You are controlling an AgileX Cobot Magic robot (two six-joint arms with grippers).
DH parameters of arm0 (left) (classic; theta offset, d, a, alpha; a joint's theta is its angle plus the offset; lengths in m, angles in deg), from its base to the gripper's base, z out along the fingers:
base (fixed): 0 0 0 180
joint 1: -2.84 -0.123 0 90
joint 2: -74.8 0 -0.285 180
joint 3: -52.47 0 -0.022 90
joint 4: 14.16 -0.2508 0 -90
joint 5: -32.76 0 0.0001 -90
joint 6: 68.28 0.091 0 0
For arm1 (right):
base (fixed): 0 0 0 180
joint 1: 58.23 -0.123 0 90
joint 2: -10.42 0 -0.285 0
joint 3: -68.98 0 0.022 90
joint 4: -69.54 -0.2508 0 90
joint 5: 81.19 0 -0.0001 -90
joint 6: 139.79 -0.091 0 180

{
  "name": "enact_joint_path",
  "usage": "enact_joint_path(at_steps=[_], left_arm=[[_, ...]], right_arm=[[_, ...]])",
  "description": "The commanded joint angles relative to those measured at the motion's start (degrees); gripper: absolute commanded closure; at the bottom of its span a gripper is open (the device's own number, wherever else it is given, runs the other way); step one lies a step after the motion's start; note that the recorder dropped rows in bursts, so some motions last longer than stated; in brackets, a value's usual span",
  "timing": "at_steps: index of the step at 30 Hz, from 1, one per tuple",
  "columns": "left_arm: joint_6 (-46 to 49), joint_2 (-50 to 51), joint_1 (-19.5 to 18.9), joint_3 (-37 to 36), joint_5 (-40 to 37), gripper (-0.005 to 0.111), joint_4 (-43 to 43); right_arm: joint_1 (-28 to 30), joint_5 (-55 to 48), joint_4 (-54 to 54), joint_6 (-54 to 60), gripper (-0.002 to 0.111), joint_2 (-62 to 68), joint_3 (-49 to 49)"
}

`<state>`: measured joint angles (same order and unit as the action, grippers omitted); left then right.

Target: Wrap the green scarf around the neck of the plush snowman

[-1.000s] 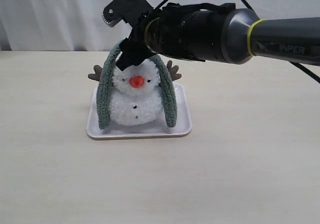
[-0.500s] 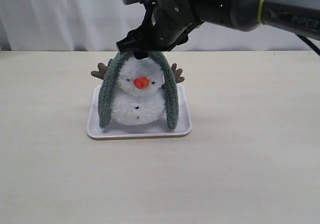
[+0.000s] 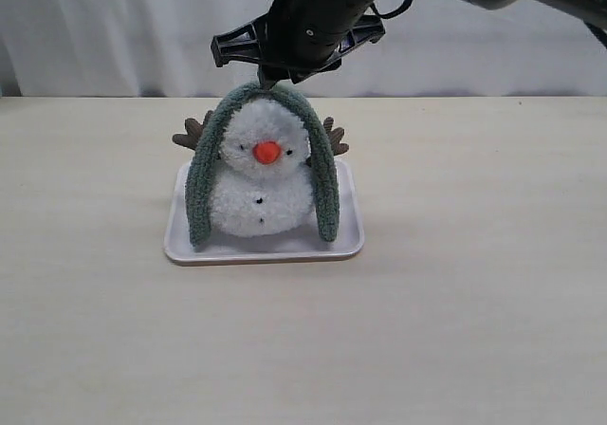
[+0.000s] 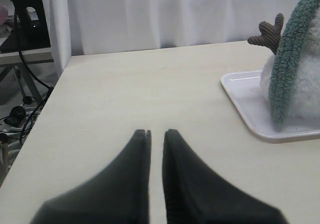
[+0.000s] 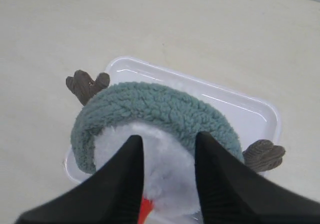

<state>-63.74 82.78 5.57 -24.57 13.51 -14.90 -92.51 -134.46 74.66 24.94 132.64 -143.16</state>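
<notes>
Above snowman [image 3: 261, 193], right gripper [image 5: 168, 138] part-open, empty; green scarf [image 3: 322, 183] draped over it; left gripper [image 4: 156, 132] closed.

The green scarf [image 3: 326, 183] is nubbly, matt fleece; the plush snowman [image 3: 261, 202] is fluffy white pile with ribbed brown cloth stick arms [image 3: 190, 138]. The tray [image 3: 270, 251] under the snowman is smooth, glossy white plastic, the surface [image 3: 455, 311] matt pale wood-grain, the right pincer [image 5: 169, 138] matt black plastic
</notes>
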Motion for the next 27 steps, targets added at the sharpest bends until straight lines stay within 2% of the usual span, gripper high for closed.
enact_joint_path(at_steps=[1,4,5,11,15,18,21,27], left_arm=[[0.05,-0.2,-0.15,-0.18,0.72,0.096,0.01],[0.05,-0.2,-0.15,-0.18,0.72,0.096,0.01],[0.05,-0.2,-0.15,-0.18,0.72,0.096,0.01],[0.05,-0.2,-0.15,-0.18,0.72,0.096,0.01],[0.05,-0.2,-0.15,-0.18,0.72,0.096,0.01],[0.05,-0.2,-0.15,-0.18,0.72,0.096,0.01],[0.05,-0.2,-0.15,-0.18,0.72,0.096,0.01],[0.05,-0.2,-0.15,-0.18,0.72,0.096,0.01]], right_arm=[[0.2,-3.98,-0.2,1.87,0.091,0.02,-2.12],[0.09,-7.81,-0.55,4.49,0.103,-1.08,-2.3],[0.09,-8.9,-0.99,4.64,0.104,-1.65,-2.3],[-2.18,-11.2,-0.98,5.88,0.104,-3.61,-2.3],[-6.45,-6.92,4.45,5.6,0.104,-4.04,-2.3],[-8.41,-3.7,7.78,0.34,0.104,-4.04,-0.95],[-7.92,-3.41,7.78,-4.97,0.104,-3.63,0.45],[-4.32,-3.8,3.65,-5.09,0.104,-1.51,0.48]])
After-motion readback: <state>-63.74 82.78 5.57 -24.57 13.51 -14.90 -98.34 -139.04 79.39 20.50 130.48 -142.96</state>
